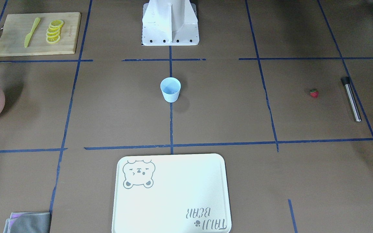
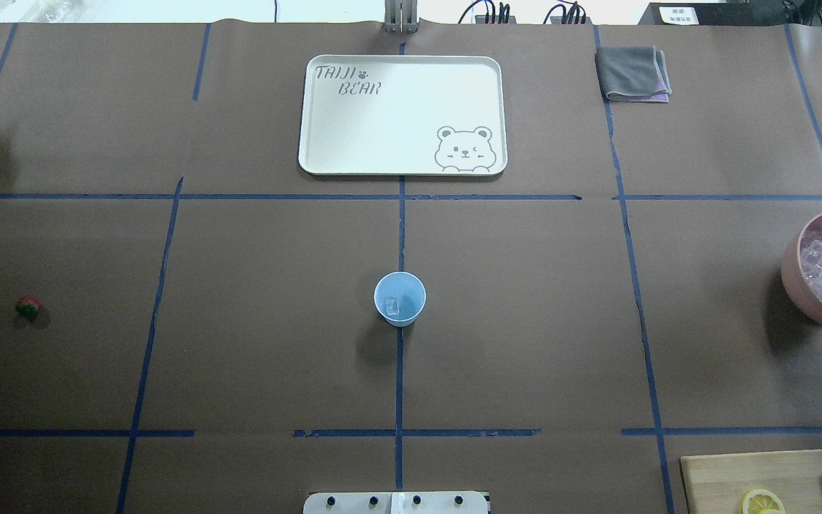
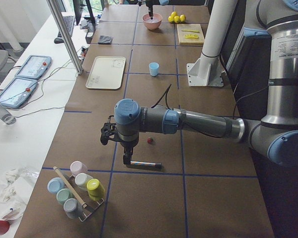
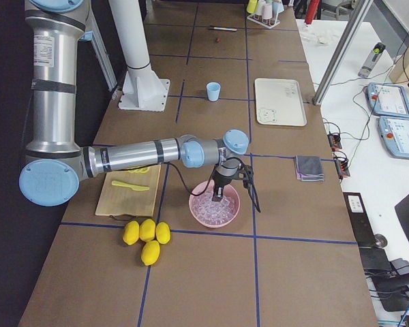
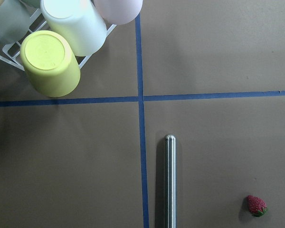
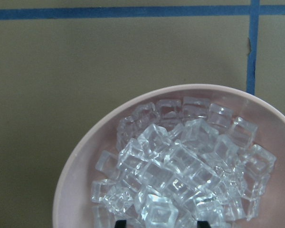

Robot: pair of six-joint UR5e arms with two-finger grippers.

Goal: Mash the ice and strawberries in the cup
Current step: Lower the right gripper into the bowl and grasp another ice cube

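The step in hand was judged to be the picking of one piece of ice (image 6: 180, 166) out of the pink bowl (image 6: 76, 190), to be dropped into the cup (image 2: 414, 293). The right gripper (image 6: 161, 222) was hung just over the pile, and its jaws were spread partway, with one cube seen between the two dark fingertips (image 6: 121, 223) but not pinched. To do it well, only one cube had to be picked, a top one not wedged under others. The fingers needed to be let down on its two flat sides, not on its corners, because the cubes looked smooth and slippery and could be squirted out. The squeeze was best made slowly and the lift made straight up, so that the bowl was not bumped. The cup was seen alone in the middle of the table, well apart from the bowl, with one cube (image 2: 392, 305) inside it, so a long, careful carry was called for. The strawberry (image 5: 256, 205) was seen far over on the other side, near a metal rod (image 5: 169, 180), below the left gripper (image 3: 127, 159); whether those jaws were spread or pressed together could not be told
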